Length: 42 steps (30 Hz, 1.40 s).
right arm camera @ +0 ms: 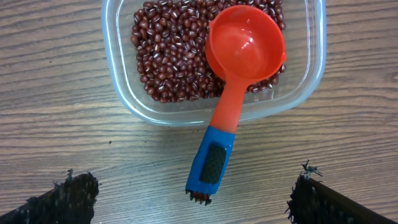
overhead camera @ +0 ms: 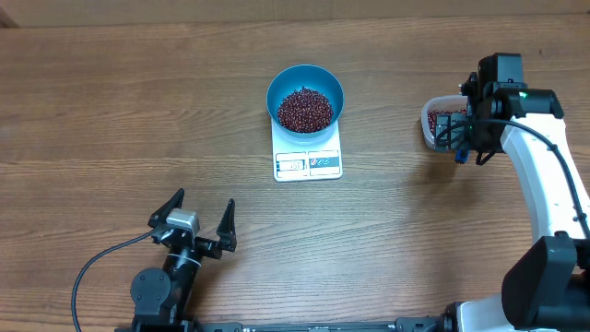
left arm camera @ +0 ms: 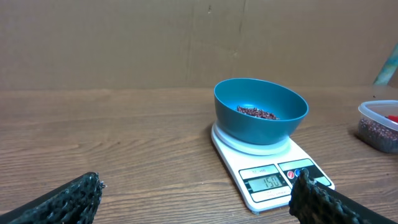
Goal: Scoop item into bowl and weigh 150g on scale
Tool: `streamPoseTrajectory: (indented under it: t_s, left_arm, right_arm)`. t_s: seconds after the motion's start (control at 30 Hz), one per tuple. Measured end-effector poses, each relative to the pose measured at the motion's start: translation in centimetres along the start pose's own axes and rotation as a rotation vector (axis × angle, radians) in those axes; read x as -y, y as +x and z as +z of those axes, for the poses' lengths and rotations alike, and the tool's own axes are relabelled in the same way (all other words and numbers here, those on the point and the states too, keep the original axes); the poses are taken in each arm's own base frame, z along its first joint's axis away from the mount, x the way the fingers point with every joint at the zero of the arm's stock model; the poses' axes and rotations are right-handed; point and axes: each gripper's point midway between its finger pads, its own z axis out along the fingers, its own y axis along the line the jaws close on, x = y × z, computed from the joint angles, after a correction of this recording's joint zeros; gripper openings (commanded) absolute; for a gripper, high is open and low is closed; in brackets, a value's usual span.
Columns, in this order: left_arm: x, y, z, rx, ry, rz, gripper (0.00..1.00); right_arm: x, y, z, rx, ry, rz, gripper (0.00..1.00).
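left tool [overhead camera: 205, 198] raised, jaws wide, right tool [right arm camera: 193, 188] facing down, jaws wide

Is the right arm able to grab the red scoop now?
Probably yes. The right gripper hangs open above the scoop, whose handle sticks out past the tub rim, with nothing covering it.

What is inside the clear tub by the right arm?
Dark red beans and an empty red scoop lying on them, handle over the rim of the tub. Beans beneath the scoop are covered.

Bright, even lighting, soft shadows, sharp focus, no glare.
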Motion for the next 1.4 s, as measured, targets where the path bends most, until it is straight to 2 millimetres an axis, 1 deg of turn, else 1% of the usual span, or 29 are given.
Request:
streamPoseTrajectory:
  t_s: [0.07,0.13,0.17,0.2,0.23,0.33,0.4,0.53,0.6,0.77,0.87,1.03,1.13,1.4]
  left_arm:
    - [0.0,0.0,0.0,0.0,0.0,0.0,1.0]
    - [0.0,0.0,0.0,0.0,0.0,0.0,1.0]
    - [0.0,0.0,0.0,0.0,0.0,0.0,0.99]
    - [0.0,0.0,0.0,0.0,0.0,0.0,0.99]
    - [0.0,0.0,0.0,0.0,0.0,0.0,1.0]
    - [0.0,0.0,0.0,0.001,0.0,0.0,1.0]
    - [0.0,0.0,0.0,0.001,0.0,0.0,1.0]
    - [0.0,0.0,0.0,0.001,0.0,0.0,1.0]
    - [0.0,0.0,0.0,0.001,0.0,0.0,1.0]
    - [0.0,0.0,0.0,0.001,-0.001,0.0,1.0]
    - [-0.1,0.0,0.0,0.001,-0.003,0.0,1.0]
    - [-0.1,0.0,0.0,0.002,-0.004,0.0,1.0]
    - [-0.1,0.0,0.0,0.001,-0.006,0.0,0.99]
    - [-0.1,0.0,0.0,0.001,-0.007,0.0,0.99]
  right_arm:
    - [0.0,-0.2,0.0,0.008,0.0,0.001,1.0]
    - [0.0,-1.0,0.0,0.041,-0.003,0.003,1.0]
    - [-0.2,-1.9,-0.1,0.076,-0.011,0.007,1.0]
    - [-0.3,-2.2,-0.1,0.089,-0.016,0.007,1.0]
    - [-0.6,-3.0,-0.1,0.122,-0.035,0.009,1.0]
    - [-1.9,-5.6,-0.6,0.234,-0.115,0.008,1.0]
    - [-3.2,-6.7,-1.1,0.303,-0.19,-0.001,1.0]
    - [-5.1,-7.1,-2.3,0.417,-0.302,-0.027,1.0]
    - [-5.7,-6.9,-2.8,0.474,-0.329,-0.041,1.0]
    - [-6.6,-5.2,-3.9,0.627,-0.367,-0.07,1.0]
    - [-6.6,-4.2,-4.6,0.717,-0.372,-0.082,1.0]
    - [-6.6,-2.9,-6.7,0.895,-0.369,-0.103,1.0]
    - [-6.5,-1.7,-8.0,0.978,-0.365,-0.113,1.0]
    - [-6.2,1.5,-10.2,1.109,-0.351,-0.125,1.0]
